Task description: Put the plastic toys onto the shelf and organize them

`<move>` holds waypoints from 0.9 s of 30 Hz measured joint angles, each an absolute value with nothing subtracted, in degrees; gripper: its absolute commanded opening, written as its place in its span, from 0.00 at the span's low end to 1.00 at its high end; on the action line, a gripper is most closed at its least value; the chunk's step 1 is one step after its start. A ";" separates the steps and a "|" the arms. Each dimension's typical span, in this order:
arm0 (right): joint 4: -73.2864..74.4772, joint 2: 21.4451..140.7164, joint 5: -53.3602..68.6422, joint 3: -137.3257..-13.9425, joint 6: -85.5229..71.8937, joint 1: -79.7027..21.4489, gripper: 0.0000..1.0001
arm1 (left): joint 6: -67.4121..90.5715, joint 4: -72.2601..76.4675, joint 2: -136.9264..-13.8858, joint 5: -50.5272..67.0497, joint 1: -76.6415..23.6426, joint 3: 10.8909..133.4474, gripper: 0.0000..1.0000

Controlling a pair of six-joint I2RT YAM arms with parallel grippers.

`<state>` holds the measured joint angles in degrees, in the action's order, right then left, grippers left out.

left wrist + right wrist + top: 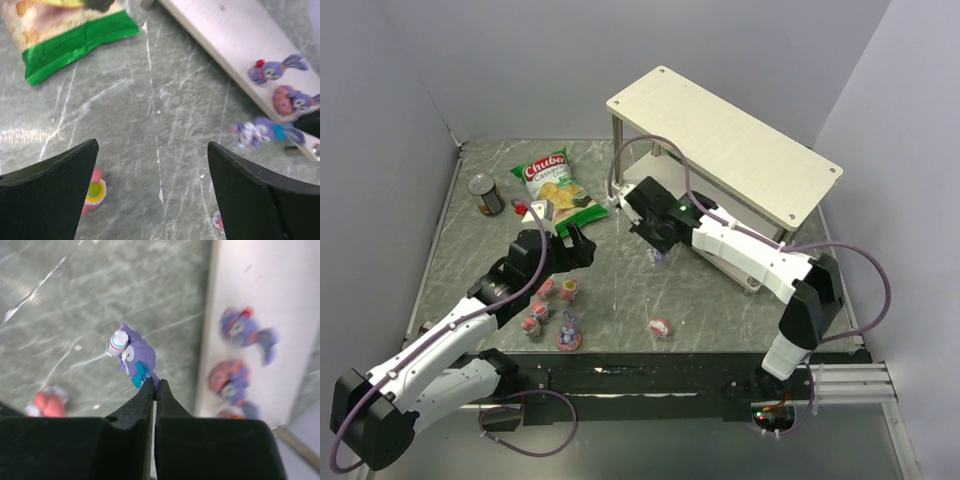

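Pinched at its lower end between the tightly closed fingers of the right gripper (155,385): a purple bunny toy (132,357) with a striped cap and a teal patch, just off the front edge of the shelf (720,140), beside its lower board (260,290). Clear of the table, not touching it. Already on that lower board, near its edge and close together: a red-dotted purple toy (245,330) and a pink-fronted purple toy (230,380), both blurred in the right wrist view. Out on the green marbled table (620,300), well apart from the shelf: a small cluster of pink toys (545,288) with a purple-eared toy (568,332) near the left arm, plus a lone pink-red toy (661,327) nearer the middle. Just beyond that cluster, the left gripper (151,144), fingers spread wide with nothing between them, facing the shelf; half hidden behind one finger, a yellow-based pink toy (95,189). Farther back, a green chip bag (555,185) lying flat, and beside it a dark can (485,195) standing upright.
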<state>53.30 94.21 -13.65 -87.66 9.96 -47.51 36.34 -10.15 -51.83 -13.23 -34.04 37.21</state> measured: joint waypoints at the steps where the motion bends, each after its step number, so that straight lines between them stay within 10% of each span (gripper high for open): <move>1: 53.41 95.44 -14.37 -89.38 11.55 -47.48 0.00 | 36.14 -10.22 -51.51 -13.08 -34.04 37.60 0.96; 27: 54.83 112.57 -2.24 -113.60 35.62 -38.37 0.00 | 21.63 12.36 -72.16 3.90 -33.93 40.40 0.96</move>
